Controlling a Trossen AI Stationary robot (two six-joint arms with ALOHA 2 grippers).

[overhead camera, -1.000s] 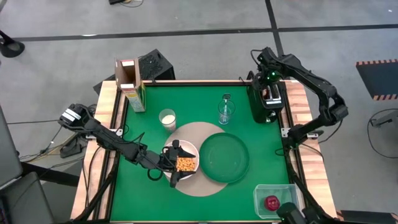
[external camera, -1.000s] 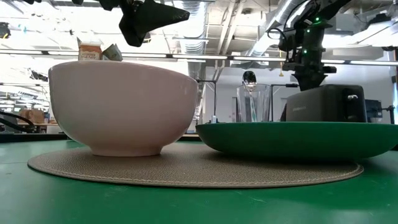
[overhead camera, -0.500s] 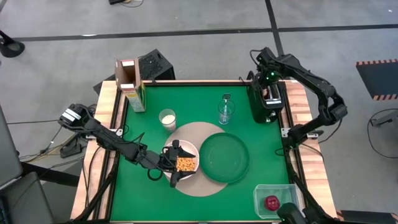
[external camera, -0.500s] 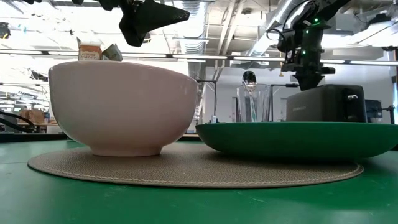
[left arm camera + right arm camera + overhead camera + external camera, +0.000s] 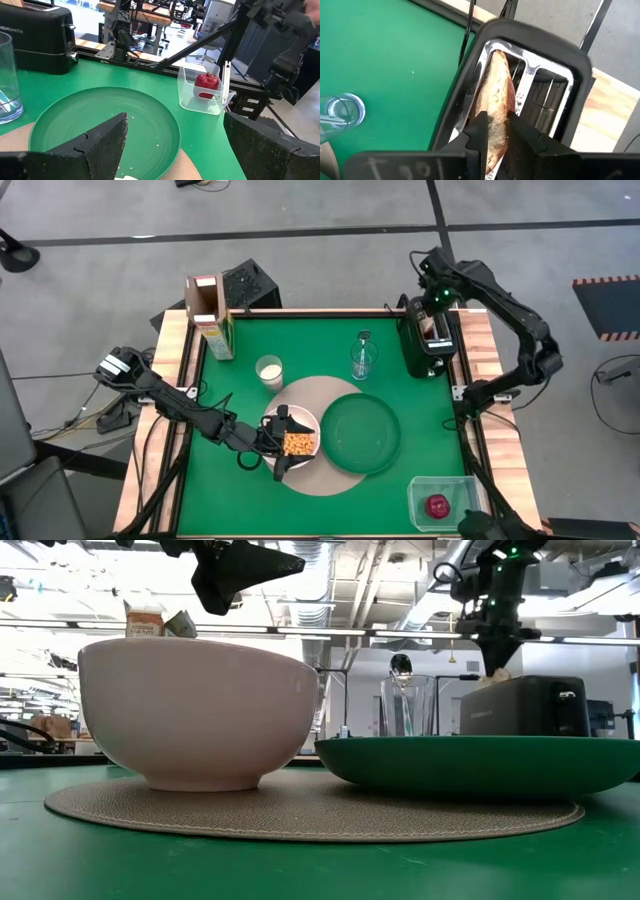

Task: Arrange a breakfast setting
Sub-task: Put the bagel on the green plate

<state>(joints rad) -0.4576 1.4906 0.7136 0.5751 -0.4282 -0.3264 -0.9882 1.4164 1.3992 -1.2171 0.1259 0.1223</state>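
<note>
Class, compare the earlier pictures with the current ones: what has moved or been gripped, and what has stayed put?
The right gripper has closed on the toasted bread and risen, drawing it up out of the black toaster. The left gripper still hovers open over the white bowl. The green plate, glass, cup and apple have not moved.

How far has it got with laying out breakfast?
Done: the white bowl and green plate sit on the tan mat. In hand: the right gripper is shut on the toasted bread at the black toaster. Left: the red apple is in its clear tub.
</note>
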